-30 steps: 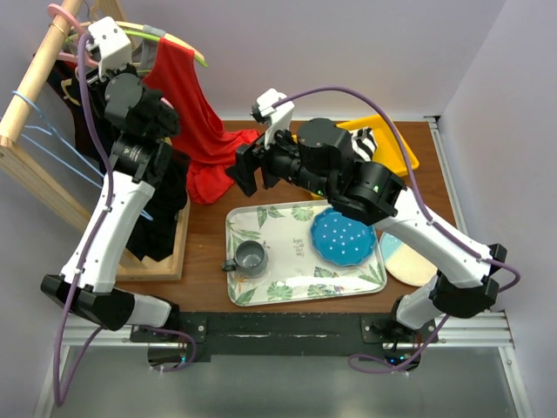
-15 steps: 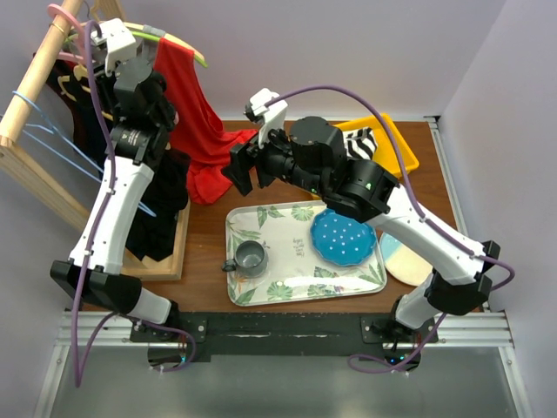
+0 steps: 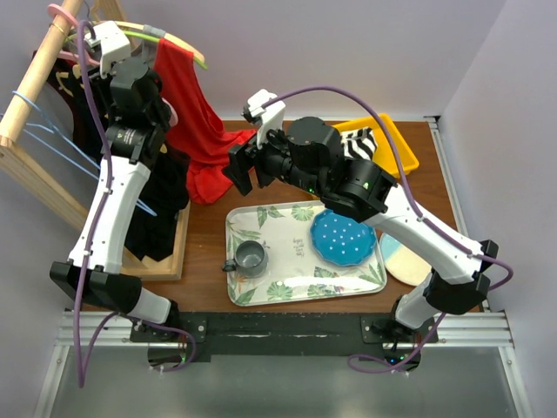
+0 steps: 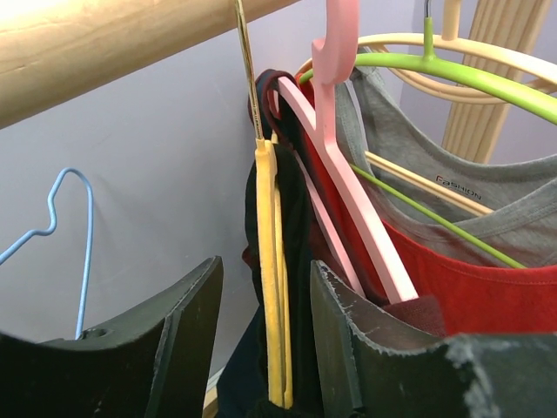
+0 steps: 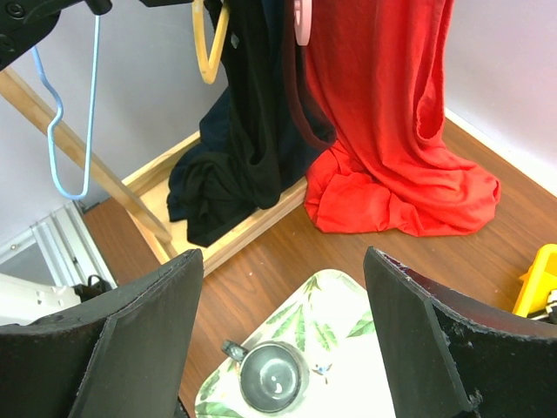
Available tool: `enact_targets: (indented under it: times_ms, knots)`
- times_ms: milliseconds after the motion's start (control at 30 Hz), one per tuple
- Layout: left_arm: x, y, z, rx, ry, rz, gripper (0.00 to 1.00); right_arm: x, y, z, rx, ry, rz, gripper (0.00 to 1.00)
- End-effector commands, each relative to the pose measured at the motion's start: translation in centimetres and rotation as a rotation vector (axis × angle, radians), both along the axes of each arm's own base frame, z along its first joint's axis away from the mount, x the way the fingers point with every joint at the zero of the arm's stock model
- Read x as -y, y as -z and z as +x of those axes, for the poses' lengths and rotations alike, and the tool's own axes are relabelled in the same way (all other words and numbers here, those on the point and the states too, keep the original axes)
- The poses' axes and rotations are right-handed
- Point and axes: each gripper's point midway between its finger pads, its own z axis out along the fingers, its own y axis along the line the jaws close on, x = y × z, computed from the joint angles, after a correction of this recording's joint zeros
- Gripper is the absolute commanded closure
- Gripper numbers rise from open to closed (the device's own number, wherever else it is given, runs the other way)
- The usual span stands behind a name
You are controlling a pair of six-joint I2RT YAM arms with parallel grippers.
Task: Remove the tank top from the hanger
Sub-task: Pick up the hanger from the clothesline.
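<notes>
Since the left pincer [image 4: 265, 270] sits half-open astride the yellow hanger [image 4: 270, 218], untouched, its black top [image 5: 252, 104] hangs straight below; the right pincer [image 5: 283, 257], wide, is farther off.

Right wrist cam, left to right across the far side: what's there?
blue hanger → black clothes → red tank top → yellow bin at the right edge

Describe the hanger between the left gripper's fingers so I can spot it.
Start at the wooden rail up top. Of the hangers hooked on it, yours is the yellow hanger, thin and flat, beside the broader pink hanger.
</notes>
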Motion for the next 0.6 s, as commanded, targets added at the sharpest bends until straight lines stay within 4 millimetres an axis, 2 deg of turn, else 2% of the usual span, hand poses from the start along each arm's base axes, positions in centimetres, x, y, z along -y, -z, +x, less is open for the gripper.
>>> enact_targets:
  times_ms: [0,67,100,267,300,467,500,567]
  knots:
    - [-0.2,-0.8,0.2,0.034,0.005,-0.021,0.50,0.3,-1.6,0.2,0.034,0.014,0.026,0.21]
    - [-0.3,-0.1,0.4,0.014,0.001,-0.024,0.49,0.3,-1.5,0.2,0.033,0.014,0.024,0.21]
    - [-0.2,0.0,0.5,0.015,0.003,-0.029,0.53,0.4,-1.5,0.2,0.033,0.014,0.024,0.21]
    - [-0.2,-1.1,0.1,0.052,0.020,-0.026,0.65,0.5,-1.9,0.1,0.042,0.014,0.028,0.21]
    - [-0.2,-1.6,0.0,0.062,0.023,-0.025,0.73,0.5,-2.0,0.1,0.045,0.014,0.030,0.21]
    - [-0.2,-2.8,-0.3,0.090,0.032,-0.032,0.92,0.6,-2.0,0.1,0.046,0.016,0.031,0.21]
    - [-0.2,-3.2,-0.5,0.099,0.032,-0.033,1.00,0.6,-2.0,0.1,0.046,0.016,0.033,0.21]
    - [-0.2,-3.4,-0.6,0.101,0.031,-0.033,1.00,0.6,-1.9,0.2,0.047,0.017,0.034,0.21]
